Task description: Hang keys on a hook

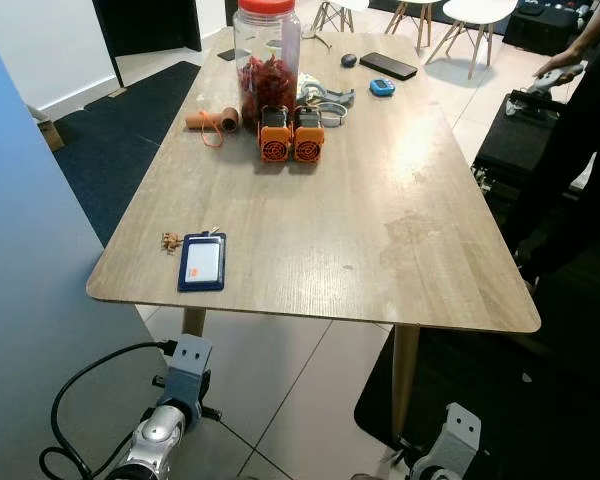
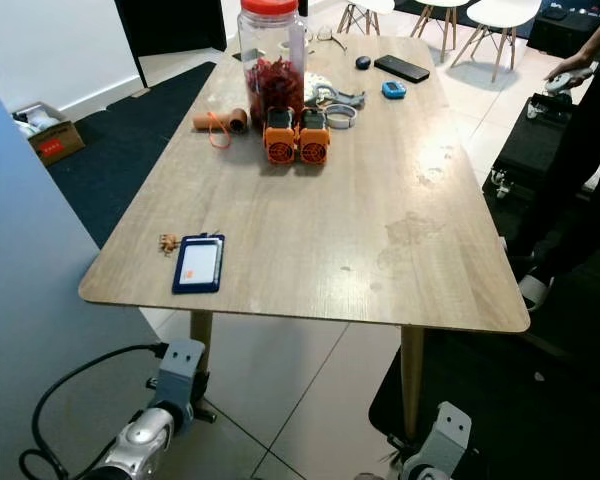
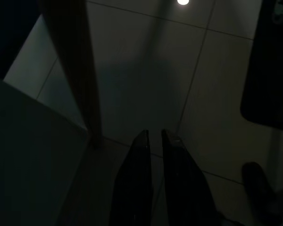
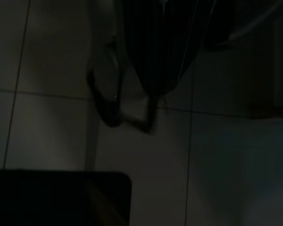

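Both arms hanging low below the desk (image 1: 450, 290) edge; left tool (image 3: 154, 141) over dim floor tiles, fingers nearly together, just beside a desk leg (image 3: 80, 70); right tool's state cannot be told; keys (image 1: 170, 241) well above and ahead of left tool, touching blue card holder (image 1: 202, 262) near desk's front corner.

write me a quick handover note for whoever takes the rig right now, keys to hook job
Left gripper: hangs idle below the table edge, fingers nearly shut, holding nothing.
Right arm: also hangs low and idle; its wrist view is too dark to read the fingers.
Keys: what looks like a small bunch lies on the wooden table near its front left corner, just left of the blue card holder.
Done: nothing yet; the keys are untouched.
Left: reach in, grasp the keys, find a hook and hang them.
Note: a person stands by the table's right side.
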